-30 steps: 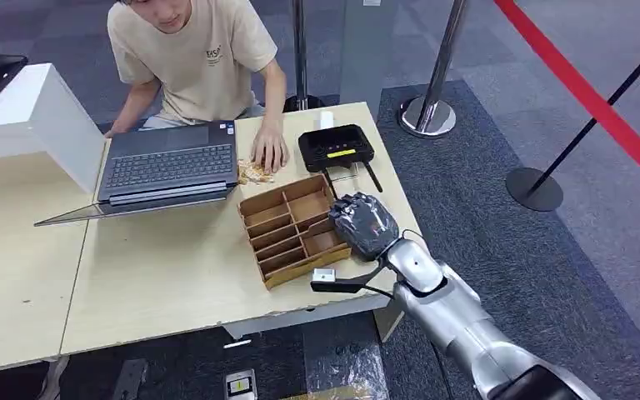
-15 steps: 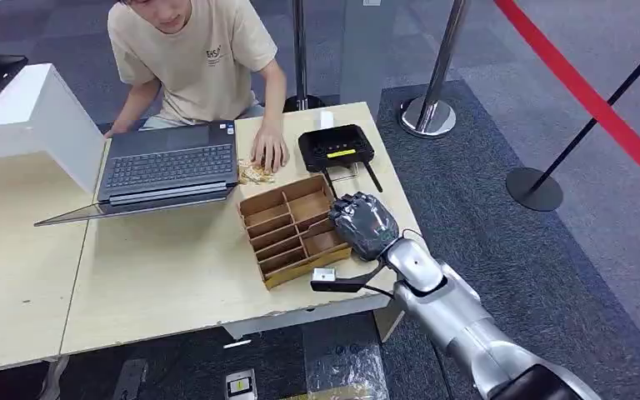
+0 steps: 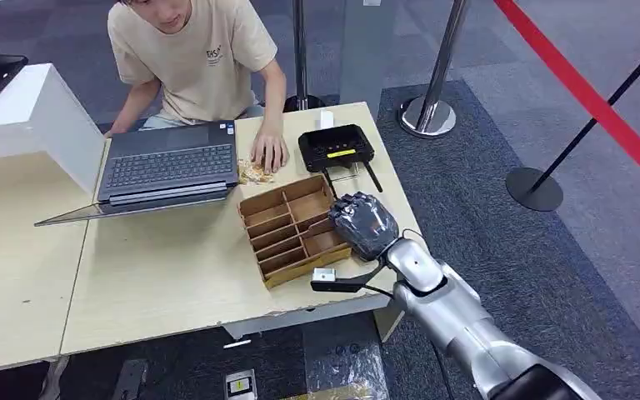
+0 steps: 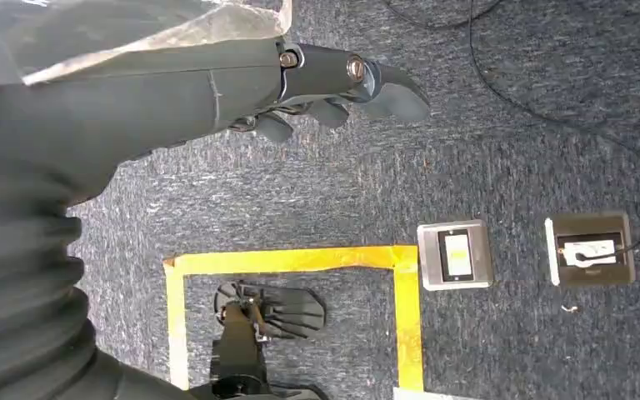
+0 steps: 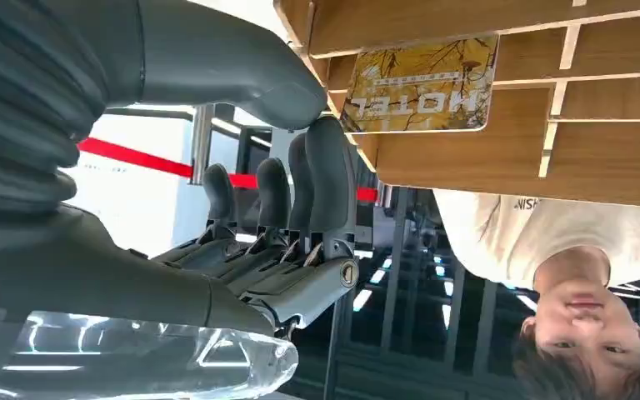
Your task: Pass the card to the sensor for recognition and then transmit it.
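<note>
A wooden divided box sits near the table's right front edge. My right hand hovers over its right-hand compartments, back of the hand up. In the right wrist view a yellow hotel card stands in a slot of the box. The thumb and one of the fingers meet at the card's corner; whether they grip it is unclear. The black remote controller lies just behind the box. My left hand hangs over the carpet, holding nothing, fingers loosely apart.
A person sits behind the table with one hand beside some small yellow-and-white pieces. An open laptop lies left of the box. A white stand is at the far left. Metal posts with a red belt stand right of the table.
</note>
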Robot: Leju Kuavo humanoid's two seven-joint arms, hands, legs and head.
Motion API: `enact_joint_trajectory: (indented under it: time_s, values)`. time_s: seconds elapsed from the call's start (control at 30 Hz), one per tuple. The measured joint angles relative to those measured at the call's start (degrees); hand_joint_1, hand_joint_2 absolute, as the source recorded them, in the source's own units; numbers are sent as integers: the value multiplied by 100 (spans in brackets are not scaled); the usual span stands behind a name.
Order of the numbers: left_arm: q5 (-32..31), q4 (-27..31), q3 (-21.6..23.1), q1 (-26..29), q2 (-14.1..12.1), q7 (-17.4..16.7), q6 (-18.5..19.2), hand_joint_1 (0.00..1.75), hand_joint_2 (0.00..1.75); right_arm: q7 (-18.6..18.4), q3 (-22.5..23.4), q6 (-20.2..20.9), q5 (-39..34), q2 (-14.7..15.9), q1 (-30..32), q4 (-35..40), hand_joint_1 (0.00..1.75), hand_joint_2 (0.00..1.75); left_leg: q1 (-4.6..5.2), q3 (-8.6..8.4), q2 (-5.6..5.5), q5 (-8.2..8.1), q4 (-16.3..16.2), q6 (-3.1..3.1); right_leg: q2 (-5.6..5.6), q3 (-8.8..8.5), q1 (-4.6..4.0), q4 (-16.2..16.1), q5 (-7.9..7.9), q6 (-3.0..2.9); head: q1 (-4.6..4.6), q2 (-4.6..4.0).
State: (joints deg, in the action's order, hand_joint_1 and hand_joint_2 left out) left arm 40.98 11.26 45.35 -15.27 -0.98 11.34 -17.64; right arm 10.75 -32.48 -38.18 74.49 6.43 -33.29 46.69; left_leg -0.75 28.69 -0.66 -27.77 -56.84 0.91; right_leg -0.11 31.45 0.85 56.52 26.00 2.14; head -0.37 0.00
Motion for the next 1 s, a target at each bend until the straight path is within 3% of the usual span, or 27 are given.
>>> enact_joint_trajectory:
  time_s: [1.0]
  values:
    - [0, 0, 0, 0, 0, 0, 0, 0, 175, 0, 0, 0, 0, 0, 0, 0, 113, 175, 0, 0, 0, 0, 0, 0, 0, 0, 0, 0, 0, 0, 0, 0]
